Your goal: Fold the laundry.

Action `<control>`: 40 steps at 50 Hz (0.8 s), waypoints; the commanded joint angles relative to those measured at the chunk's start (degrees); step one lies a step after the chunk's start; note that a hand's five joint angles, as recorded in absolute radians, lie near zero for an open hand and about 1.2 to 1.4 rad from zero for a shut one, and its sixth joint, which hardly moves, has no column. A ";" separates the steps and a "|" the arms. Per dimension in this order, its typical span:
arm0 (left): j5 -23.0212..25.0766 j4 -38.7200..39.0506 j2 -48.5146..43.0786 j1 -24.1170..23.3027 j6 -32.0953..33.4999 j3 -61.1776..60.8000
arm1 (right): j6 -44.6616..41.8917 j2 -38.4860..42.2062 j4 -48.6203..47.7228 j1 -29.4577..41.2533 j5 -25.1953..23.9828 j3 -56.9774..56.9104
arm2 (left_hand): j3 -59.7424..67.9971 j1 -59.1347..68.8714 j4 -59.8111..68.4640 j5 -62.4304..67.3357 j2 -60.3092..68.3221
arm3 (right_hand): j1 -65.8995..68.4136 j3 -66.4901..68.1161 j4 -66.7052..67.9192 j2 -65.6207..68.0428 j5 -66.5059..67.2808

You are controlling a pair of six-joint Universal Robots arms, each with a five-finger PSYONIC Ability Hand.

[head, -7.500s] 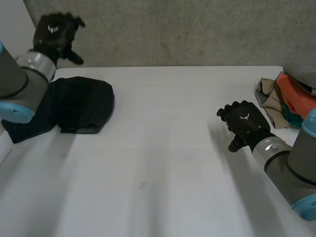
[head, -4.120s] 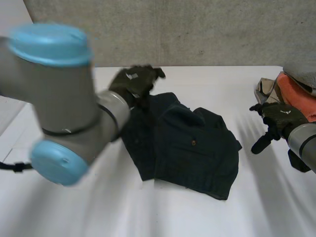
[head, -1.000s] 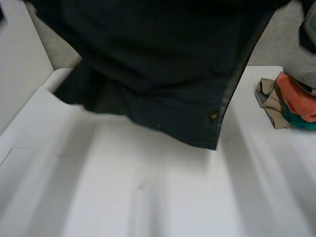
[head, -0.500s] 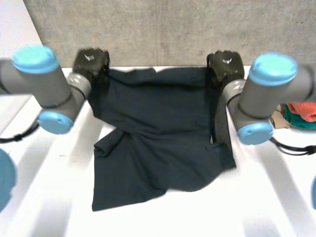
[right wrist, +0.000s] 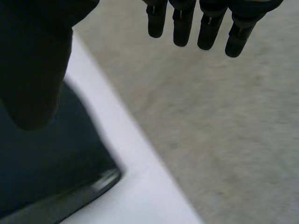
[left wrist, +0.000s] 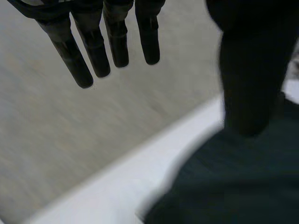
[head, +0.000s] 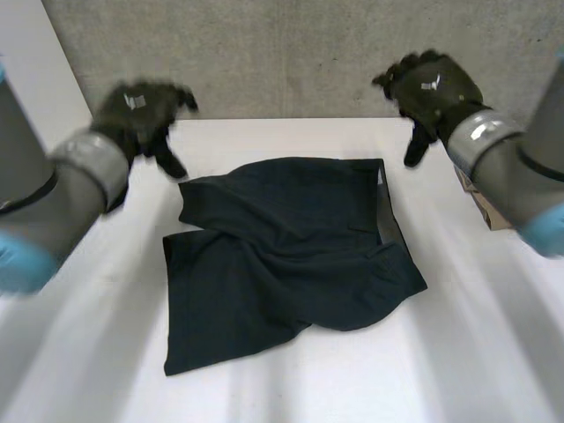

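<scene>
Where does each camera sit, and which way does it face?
Head view: behind and between the arms, looking down at dark shorts on the white table; both arms, left hand and right hand show.
Left wrist view: on the left wrist, looking along its open hand at the table edge and grey wall.
Right wrist view: on the right wrist, past its open hand.
Both wrist views share shorts, table edge and wall.

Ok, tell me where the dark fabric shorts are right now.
In the head view the dark fabric shorts lie rumpled at the middle of the white table, with the open left hand and open right hand raised beyond their far corners.
</scene>
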 commanded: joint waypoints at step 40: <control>-5.41 21.20 -9.12 -5.93 16.36 -29.50 | -13.31 10.79 -27.68 -4.84 -12.63 31.88 | 56.97 55.92 57.96 57.60 56.90 | 66.94 67.62 67.48 67.53 66.86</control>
